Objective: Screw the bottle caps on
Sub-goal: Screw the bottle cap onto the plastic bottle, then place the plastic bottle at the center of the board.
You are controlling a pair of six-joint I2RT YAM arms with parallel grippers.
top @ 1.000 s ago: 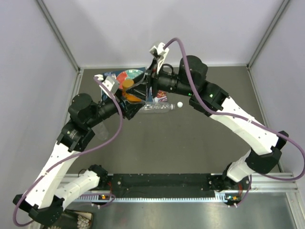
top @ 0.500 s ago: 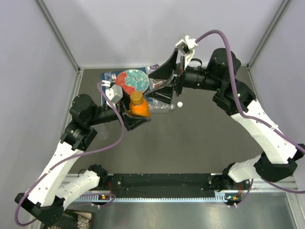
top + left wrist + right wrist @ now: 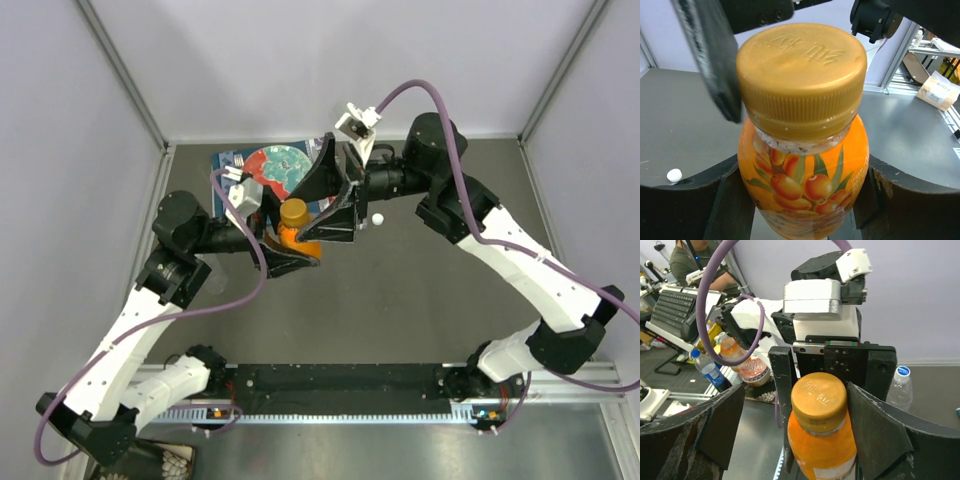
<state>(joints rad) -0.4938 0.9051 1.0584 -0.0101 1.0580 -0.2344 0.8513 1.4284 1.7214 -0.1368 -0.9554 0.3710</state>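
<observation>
In the top view, near the upper middle of the frame, the left hand (image 3: 289, 246) gripped a squat orange plastic bottle (image 3: 291, 232) by its body, holding it tilted above the dark counter (image 3: 420, 300). The right hand (image 3: 312, 212) stood open around the bottle's gold-amber ribbed plastic screw cap (image 3: 293, 210). A small white round plastic cap (image 3: 377, 219) lay loose on the counter just right of them, and a red-and-teal patterned plate (image 3: 272, 165) sat behind. In the left wrist view, the bottle (image 3: 805, 170) filled the centre, clamped between the left fingers (image 3: 695, 205). The screw cap (image 3: 800, 75) was seated on the neck; whether it was fully tight could not be told. The white cap (image 3: 674, 175) showed at lower left. In the right wrist view, the right fingers (image 3: 700, 430) flanked the screw cap (image 3: 819, 399) with a clear gap only on the left. The bottle looked stiff and fairly weighty, with a glossy label likely to slip. The ribbed cap skirt seemed the best place to pinch for turning, while the body grip resisted the twist.
</observation>
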